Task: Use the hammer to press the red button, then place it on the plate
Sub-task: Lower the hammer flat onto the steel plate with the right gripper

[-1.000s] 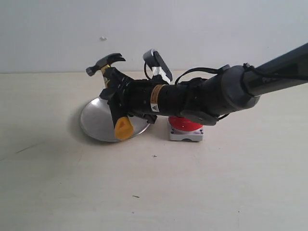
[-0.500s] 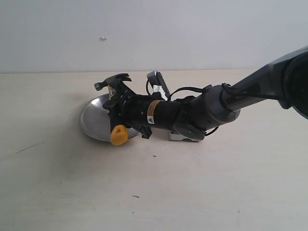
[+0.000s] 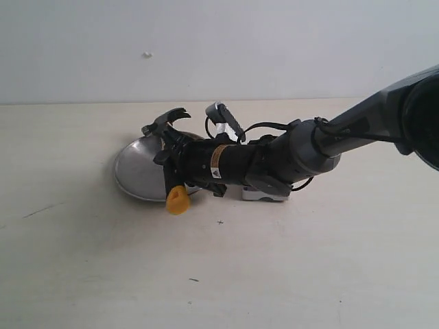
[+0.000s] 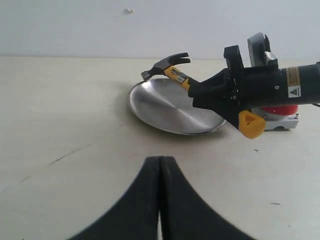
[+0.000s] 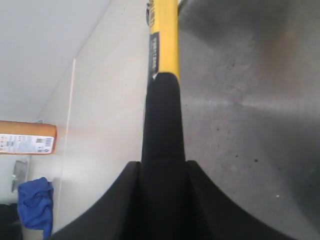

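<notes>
Exterior view, placing step, as judged from the layout: the right end effector (image 3: 170, 152) is clenched on the black handle of the hammer (image 3: 164, 118), left of frame centre, above the right rim of the plate (image 3: 134, 171). The head points up and back and the yellow butt hangs low past the near rim. The right arm enters from the right edge and runs almost level, low over the table (image 3: 274, 274), crossing in front of the red button (image 4: 281, 109), which sits just right of the plate. The left end effector (image 4: 160, 190) is clenched on nothing, well apart. Next move: lower and level the hammer onto the dish, then release
</notes>
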Available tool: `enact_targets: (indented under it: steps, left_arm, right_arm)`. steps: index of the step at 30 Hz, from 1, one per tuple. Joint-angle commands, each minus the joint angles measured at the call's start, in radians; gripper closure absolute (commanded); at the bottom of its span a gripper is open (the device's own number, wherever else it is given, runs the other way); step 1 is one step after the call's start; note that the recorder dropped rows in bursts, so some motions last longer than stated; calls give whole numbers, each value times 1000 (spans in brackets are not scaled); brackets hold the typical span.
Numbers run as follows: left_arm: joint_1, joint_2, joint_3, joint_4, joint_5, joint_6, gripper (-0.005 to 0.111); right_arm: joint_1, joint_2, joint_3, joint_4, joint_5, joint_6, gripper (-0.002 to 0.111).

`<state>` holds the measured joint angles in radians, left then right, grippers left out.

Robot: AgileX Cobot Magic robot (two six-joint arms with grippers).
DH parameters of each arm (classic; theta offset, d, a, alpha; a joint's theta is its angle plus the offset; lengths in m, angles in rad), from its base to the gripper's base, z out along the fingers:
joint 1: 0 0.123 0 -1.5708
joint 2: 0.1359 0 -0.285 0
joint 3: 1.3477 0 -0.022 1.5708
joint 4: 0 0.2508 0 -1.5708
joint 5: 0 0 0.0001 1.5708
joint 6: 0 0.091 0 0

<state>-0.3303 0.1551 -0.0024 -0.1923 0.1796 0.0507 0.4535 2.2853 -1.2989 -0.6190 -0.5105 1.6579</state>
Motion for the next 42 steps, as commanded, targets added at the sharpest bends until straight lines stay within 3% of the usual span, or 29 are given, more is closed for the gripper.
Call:
enact_targets:
  steps: [1,8,21,32,42]
  left_arm:
    - [2,-4,2,-2,-8,1,107]
    - [2,-4,2,-2,-8,1,107]
    - [2,-4,2,-2,-8,1,107]
    - [2,-4,2,-2,-8,1,107]
    - [2,-4,2,-2,-8,1,107]
  right_arm:
    - [0,-47,-14,-19,28,-92,108]
    - [0,-47,-89,-74,156,-123,108]
    - [22,-16,-97,-71,190,-137,108]
    - [22,-16,-97,-90,252,-150,81]
    - [22,-16,-97,-94,252,-169,73]
